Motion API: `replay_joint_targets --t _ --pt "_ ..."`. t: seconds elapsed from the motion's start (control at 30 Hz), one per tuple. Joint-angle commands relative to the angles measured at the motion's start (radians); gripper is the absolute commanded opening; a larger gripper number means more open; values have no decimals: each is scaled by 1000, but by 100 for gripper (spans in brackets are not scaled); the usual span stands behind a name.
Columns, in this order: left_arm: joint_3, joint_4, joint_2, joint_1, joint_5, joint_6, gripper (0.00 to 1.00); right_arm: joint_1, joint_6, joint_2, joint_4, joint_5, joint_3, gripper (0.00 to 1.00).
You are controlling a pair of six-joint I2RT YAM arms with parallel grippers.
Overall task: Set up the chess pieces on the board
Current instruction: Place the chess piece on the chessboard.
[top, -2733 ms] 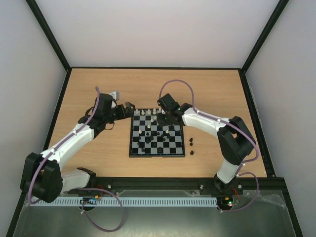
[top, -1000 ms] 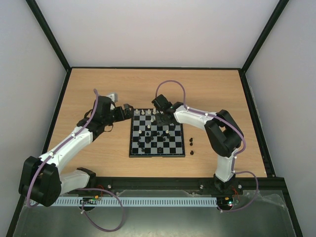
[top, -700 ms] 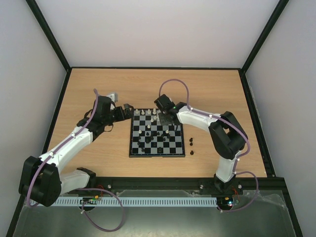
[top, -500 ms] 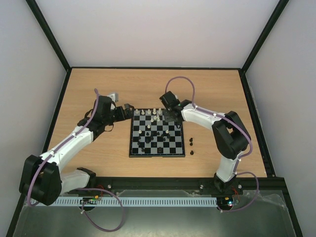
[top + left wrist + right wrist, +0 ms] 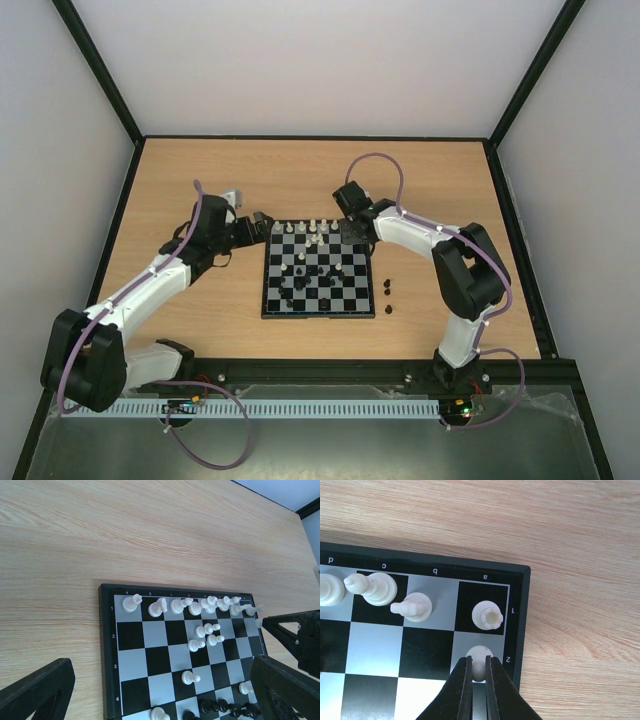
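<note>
The board [image 5: 266,290] lies in the middle of the table with cream-white and black chess pieces scattered on it. My right gripper [image 5: 478,664] is shut on a white pawn [image 5: 481,655] and holds it over the pale a2 square, by the board's far right corner [image 5: 352,232]. A white rook [image 5: 487,616] stands on a1, with a knight [image 5: 410,607] and a bishop [image 5: 372,587] beside it. My left gripper [image 5: 161,685] is open and empty, hovering off the board's far left corner [image 5: 258,222]. White pieces [image 5: 195,607] line row 1.
Three black pieces [image 5: 387,287] [image 5: 388,309] stand on the wood right of the board. Several black pieces [image 5: 227,709] cluster mid-board. Black frame rails edge the table [image 5: 450,180].
My right gripper has moved from the middle of the board's far side to its far right corner. The left arm has barely moved.
</note>
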Motion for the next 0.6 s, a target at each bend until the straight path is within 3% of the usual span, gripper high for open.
replay_joint_targets --t 0.0,0.33,0.57 --pt "-9 13 9 -3 8 -5 100 -3 12 21 -45 -8 -16 5" --pt "-3 15 23 -3 6 -5 99 -8 11 48 -40 -8 -24 10" --pt "-2 15 23 -3 3 -5 100 -8 13 -3 -46 -9 -31 35"
